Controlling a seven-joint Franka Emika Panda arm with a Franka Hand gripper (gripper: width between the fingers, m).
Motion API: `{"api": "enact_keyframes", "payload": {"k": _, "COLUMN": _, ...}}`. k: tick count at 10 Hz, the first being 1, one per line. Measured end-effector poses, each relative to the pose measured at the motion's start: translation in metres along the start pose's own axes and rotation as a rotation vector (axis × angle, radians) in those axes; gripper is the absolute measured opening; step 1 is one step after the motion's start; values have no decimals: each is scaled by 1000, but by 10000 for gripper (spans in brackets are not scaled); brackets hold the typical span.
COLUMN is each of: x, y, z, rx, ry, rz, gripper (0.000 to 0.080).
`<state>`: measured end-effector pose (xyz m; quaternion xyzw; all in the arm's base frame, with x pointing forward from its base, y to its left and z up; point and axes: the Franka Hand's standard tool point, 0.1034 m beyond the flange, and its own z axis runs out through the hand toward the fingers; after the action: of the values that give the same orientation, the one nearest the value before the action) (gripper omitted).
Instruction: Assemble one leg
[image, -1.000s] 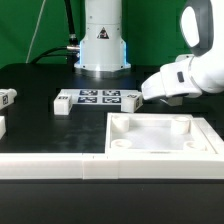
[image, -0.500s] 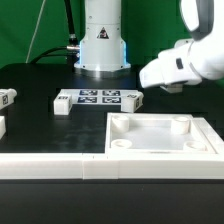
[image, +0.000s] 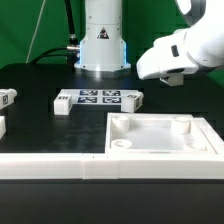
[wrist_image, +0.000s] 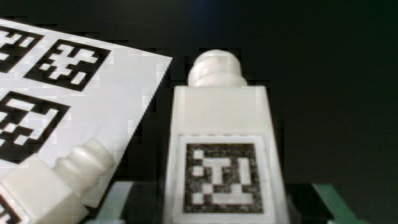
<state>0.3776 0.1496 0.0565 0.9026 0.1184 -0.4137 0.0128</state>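
**Gripper holding the leg**

The white two-finger gripper (image: 168, 76) hangs in the air. The leg (image: 133, 97), a small white oblong plastic block with a black-and-white square marker, is held between the fingers, off the table. It hangs just beside the flat white marker board (image: 99, 98). The fingers are closed on the leg.

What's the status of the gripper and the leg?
Gripper closed, hovering above the table. Leg lifted off it, gripped. Marker board right beside leg.
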Motion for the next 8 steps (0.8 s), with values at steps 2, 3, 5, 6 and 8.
{"api": "enact_keyframes", "payload": {"k": 2, "x": -2, "y": 4, "z": -6, "rx": -8, "ry": 194, "rz": -2, "gripper": 291}}
{"api": "enact_keyframes", "payload": {"k": 3, "x": -10, "y": 13, "z": -17, "rx": -10, "ry": 243, "rz": -36, "gripper": 291}}
{"api": "enact_keyframes", "payload": {"k": 5, "x": -11, "y": 21, "z": -40, "rx": -14, "ry": 396, "rz": -32, "gripper": 291}}
{"api": "enact_keyframes", "payload": {"k": 6, "x": -9, "y": 22, "z": -39, "rx": -23, "ry": 502, "rz": -29, "gripper": 291}}
{"api": "enact_keyframes", "payload": {"k": 8, "x": -6, "y": 26, "z": -41, "rx": -35, "ry": 664, "rz": -26, "gripper": 291}}
